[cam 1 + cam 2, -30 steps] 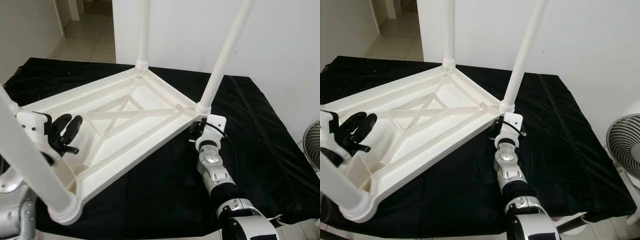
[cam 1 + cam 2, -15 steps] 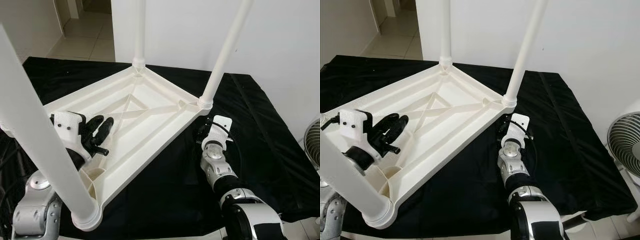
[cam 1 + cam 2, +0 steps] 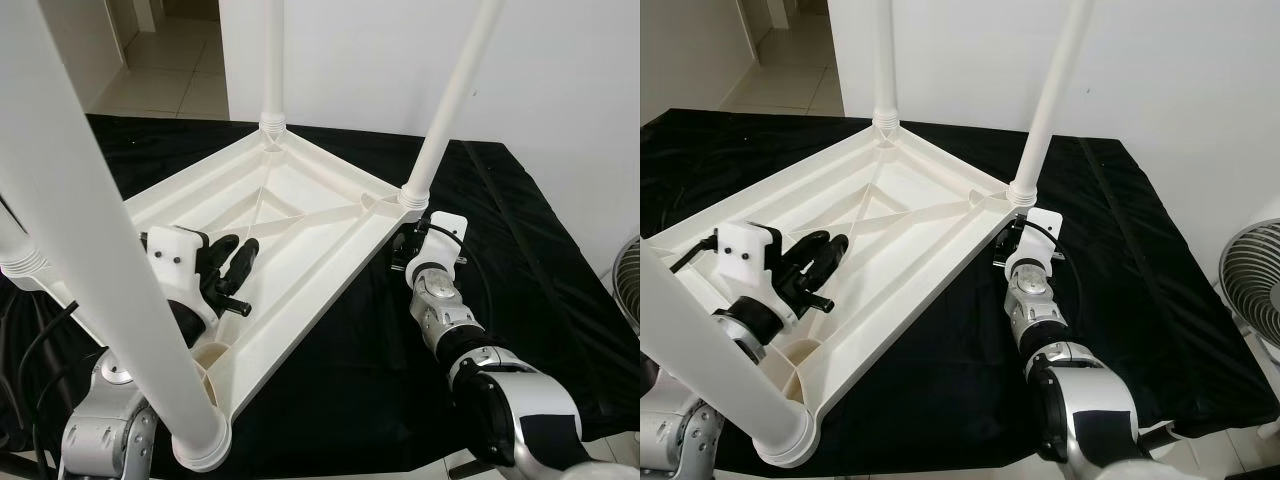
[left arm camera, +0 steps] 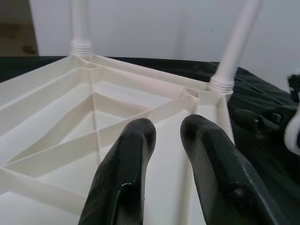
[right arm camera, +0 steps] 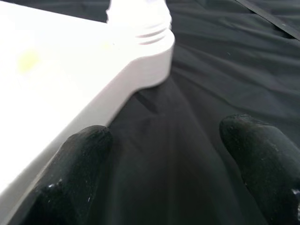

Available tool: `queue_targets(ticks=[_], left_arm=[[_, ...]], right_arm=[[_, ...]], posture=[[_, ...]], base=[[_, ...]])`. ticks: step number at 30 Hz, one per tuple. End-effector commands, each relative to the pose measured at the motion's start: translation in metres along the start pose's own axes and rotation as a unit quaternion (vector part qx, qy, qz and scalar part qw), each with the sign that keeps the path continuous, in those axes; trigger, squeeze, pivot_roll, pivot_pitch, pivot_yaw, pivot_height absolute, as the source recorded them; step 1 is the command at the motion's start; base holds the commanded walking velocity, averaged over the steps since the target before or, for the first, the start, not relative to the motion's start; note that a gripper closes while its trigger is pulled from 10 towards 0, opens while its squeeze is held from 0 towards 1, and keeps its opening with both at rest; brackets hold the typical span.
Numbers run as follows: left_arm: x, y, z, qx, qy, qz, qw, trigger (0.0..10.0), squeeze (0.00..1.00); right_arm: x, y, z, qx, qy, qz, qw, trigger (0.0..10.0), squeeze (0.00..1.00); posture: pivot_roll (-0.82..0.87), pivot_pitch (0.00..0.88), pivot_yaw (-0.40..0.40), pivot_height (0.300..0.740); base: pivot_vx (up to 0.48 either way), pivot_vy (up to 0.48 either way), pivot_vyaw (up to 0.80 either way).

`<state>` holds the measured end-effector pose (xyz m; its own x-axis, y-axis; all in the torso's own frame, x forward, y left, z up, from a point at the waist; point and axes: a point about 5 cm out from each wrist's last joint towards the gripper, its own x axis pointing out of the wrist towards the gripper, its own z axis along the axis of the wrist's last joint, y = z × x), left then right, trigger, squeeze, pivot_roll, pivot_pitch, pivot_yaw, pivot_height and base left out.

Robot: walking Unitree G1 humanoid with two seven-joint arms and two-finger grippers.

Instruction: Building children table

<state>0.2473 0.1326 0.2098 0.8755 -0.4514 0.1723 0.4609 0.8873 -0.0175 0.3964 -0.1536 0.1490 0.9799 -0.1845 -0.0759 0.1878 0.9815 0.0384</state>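
Over upturned table [image 3: 300,215] underside: left claw [image 3: 232,262] slightly parted; right claw [image 5: 173,173] spread, seemingly beside corner.

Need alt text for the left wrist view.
Two black fingers of the left gripper, slightly parted, hover over the ribbed underside of an upturned white plastic table. Two white legs rise at its far corners, above black cloth.

Table [image 3: 300,215]: smooth white plastic, slight sheen. Cloth [image 3: 540,260]: matt black fabric. Fingers [image 4: 126,183]: glossy black.
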Motion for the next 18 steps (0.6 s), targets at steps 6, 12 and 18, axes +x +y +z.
queue_targets(ticks=[6,12,18], left_arm=[[0.007,-0.022,0.002,-0.019,-0.004,-0.028,0.999,10.0,0.00],[0.013,-0.033,0.004,-0.030,-0.010,-0.041,0.999,10.0,0.00],[0.018,-0.041,0.006,-0.039,-0.017,-0.052,0.998,10.0,0.00]], right_arm=[[0.004,0.000,0.004,0.016,0.012,0.033,0.999,10.0,0.00],[0.004,0.006,0.006,0.012,0.019,0.064,0.998,10.0,0.00],[0.004,0.016,0.007,0.011,0.023,0.104,0.994,10.0,0.00]], posture=[[0.25,0.141,-0.047,0.740],[0.25,0.147,-0.042,0.740],[0.25,0.165,-0.036,0.740]], base=[[0.000,0.000,0.00],[0.000,0.000,0.00],[0.000,0.000,0.00]])
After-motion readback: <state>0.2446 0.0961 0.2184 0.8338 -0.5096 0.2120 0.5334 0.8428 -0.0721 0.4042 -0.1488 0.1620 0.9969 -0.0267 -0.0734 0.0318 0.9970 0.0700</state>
